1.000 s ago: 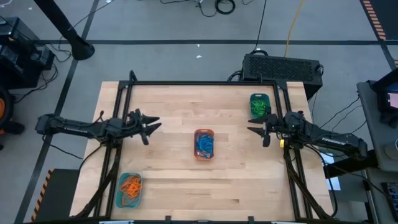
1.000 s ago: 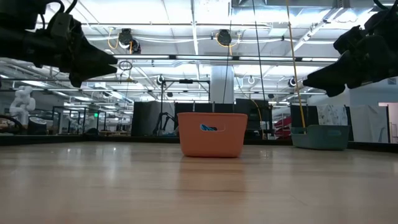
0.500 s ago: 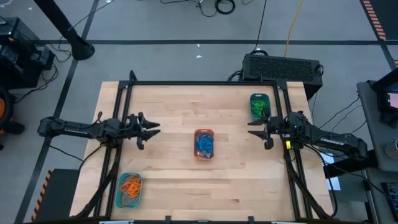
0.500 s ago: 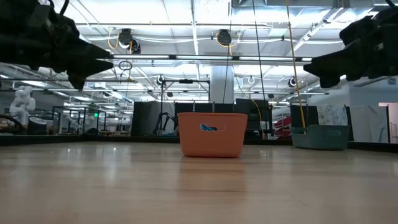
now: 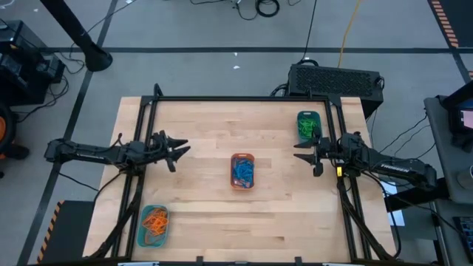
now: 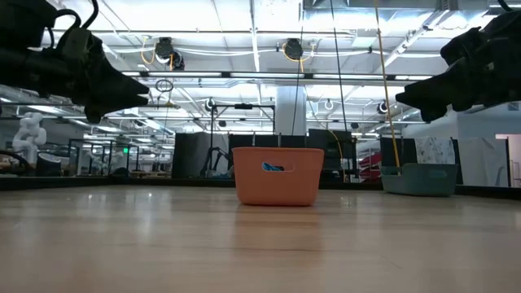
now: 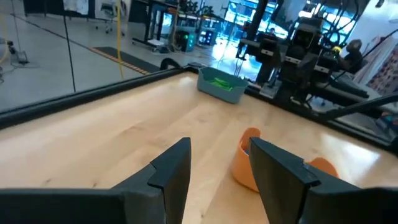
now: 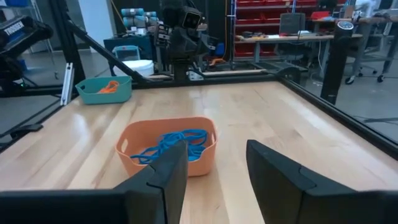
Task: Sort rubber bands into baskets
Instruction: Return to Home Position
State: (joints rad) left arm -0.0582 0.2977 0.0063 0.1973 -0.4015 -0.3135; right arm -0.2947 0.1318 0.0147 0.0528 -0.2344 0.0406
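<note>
An orange basket holding blue rubber bands stands on its base at the table's middle. A teal basket with green bands sits at the far right. Another teal basket with orange bands sits at the near left. My left gripper hovers open and level over the table, left of the orange basket, with nothing between its fingers. My right gripper hovers open on the basket's right, facing it, also with nothing in it. Both hang well above the wood in the low view.
A black frame rail runs along the far edge and down both sides of the table. A black box stands beyond the far right corner. Bare wood lies between the baskets.
My right gripper has tipped its fingers up a little from a downward slant, staying in place. The baskets have not moved.
</note>
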